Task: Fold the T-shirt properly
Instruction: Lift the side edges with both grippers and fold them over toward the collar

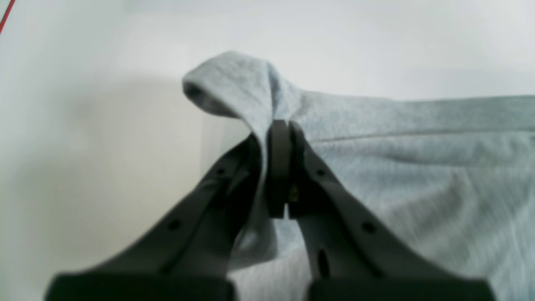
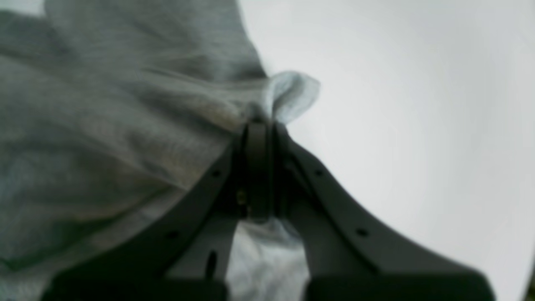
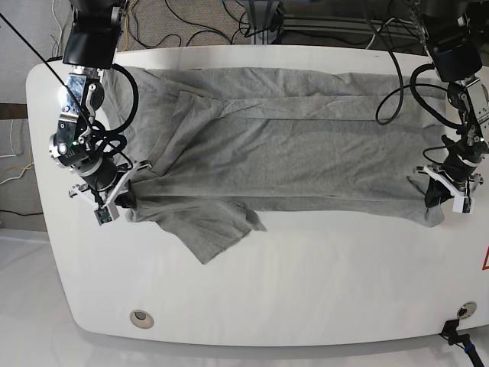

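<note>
The grey T-shirt (image 3: 283, 145) lies spread across the white table, wrinkled, with a sleeve (image 3: 210, 233) sticking out toward the front. No lettering shows. My left gripper (image 3: 437, 197) is shut on the shirt's front right corner; in the left wrist view its jaws (image 1: 281, 138) pinch a raised fold of T-shirt (image 1: 418, 167). My right gripper (image 3: 126, 200) is shut on the shirt's front left edge; in the right wrist view its jaws (image 2: 259, 125) clamp a bunched bit of T-shirt (image 2: 104, 125).
The white table (image 3: 306, 283) has rounded edges and two small round fittings (image 3: 140, 316) near its front. Cables (image 3: 221, 27) run along the floor behind the table. A black plug (image 3: 452, 331) sits at the front right corner.
</note>
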You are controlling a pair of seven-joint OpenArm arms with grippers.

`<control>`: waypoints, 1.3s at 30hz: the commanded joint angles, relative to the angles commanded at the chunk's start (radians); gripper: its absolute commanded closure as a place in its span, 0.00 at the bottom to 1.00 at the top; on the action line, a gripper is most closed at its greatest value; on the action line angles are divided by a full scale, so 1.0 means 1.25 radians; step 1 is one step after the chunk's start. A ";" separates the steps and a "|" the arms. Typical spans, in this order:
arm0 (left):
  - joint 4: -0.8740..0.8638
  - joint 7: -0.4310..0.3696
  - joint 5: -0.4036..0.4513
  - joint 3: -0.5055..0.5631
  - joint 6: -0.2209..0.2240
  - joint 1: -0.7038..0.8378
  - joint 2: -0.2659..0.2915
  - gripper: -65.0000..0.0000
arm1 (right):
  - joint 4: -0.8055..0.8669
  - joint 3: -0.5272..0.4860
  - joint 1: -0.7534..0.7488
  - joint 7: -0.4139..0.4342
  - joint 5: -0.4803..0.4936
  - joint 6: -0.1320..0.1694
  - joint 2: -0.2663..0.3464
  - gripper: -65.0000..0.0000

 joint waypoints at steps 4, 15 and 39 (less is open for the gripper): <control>0.117 0.069 0.000 -0.001 0.000 0.069 0.000 1.00 | 0.066 0.034 -0.065 -0.009 -0.005 0.000 0.005 1.00; 0.228 0.085 0.004 -0.115 0.000 0.210 -0.005 1.00 | 0.239 0.061 -0.261 -0.031 -0.007 0.000 0.006 1.00; 0.201 0.085 0.140 -0.083 0.000 0.331 -0.044 0.53 | 0.204 0.061 -0.373 -0.080 -0.009 -0.004 -0.016 0.55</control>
